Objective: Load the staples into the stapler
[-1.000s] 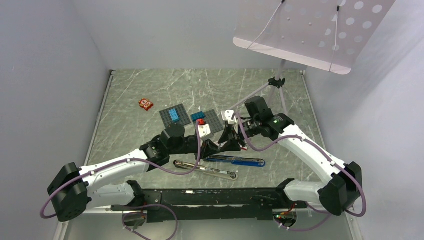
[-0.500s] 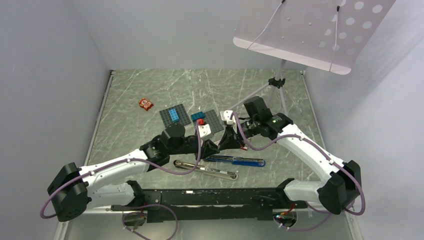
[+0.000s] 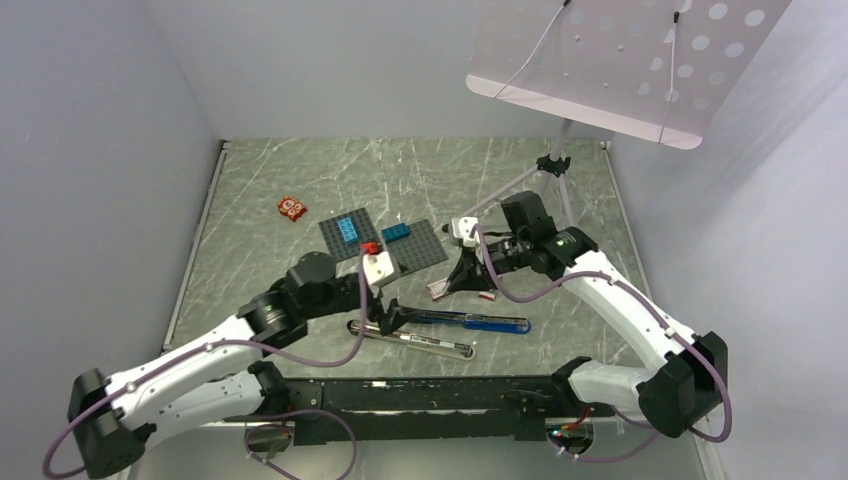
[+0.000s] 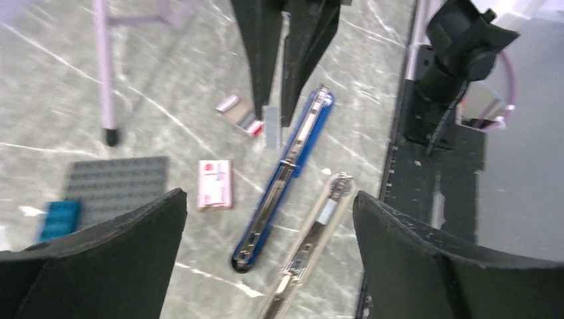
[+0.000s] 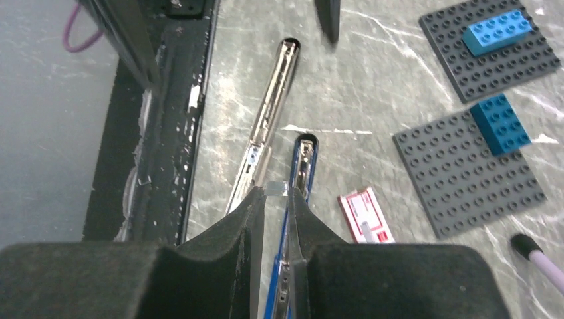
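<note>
Right gripper [image 5: 275, 194], clamped on the staple strip [image 5: 276, 188], hangs just left of the blue stapler [image 5: 304, 159] running up-frame; left gripper [image 4: 266, 199] gapes empty.

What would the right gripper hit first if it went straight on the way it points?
The right gripper holds a strip, which would touch first: probably the open left gripper facing it. Depth is unclear.
</note>
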You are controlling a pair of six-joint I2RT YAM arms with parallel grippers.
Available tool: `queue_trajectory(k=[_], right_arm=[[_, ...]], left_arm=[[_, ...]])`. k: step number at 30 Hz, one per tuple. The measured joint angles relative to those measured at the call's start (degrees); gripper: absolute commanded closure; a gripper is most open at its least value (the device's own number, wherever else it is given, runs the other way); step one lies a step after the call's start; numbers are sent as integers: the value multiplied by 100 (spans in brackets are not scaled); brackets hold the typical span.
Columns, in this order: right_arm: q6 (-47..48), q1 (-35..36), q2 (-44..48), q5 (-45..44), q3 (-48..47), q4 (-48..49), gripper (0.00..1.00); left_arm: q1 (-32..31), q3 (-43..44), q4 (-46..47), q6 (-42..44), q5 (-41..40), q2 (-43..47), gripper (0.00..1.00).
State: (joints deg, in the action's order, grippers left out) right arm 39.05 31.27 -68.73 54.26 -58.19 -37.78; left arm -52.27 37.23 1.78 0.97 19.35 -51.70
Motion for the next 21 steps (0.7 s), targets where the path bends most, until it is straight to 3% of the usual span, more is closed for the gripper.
queue_trajectory(k=[5,9,16,21], right_arm=[[555,-378,249,-94,376,-197,87],[1139,-710,302,-138,826,-468,88],[1534,-975,306,299,927,-739,87],[1416,-933,326,798,894,-717,87]], left_arm=[[151,-4,-640,608,-358,970,1],[275,-125,-835,909,-424,1226,1],[256,-741,-28,671,42,518,1],[-323,-835,1137,525,26,-306,2]])
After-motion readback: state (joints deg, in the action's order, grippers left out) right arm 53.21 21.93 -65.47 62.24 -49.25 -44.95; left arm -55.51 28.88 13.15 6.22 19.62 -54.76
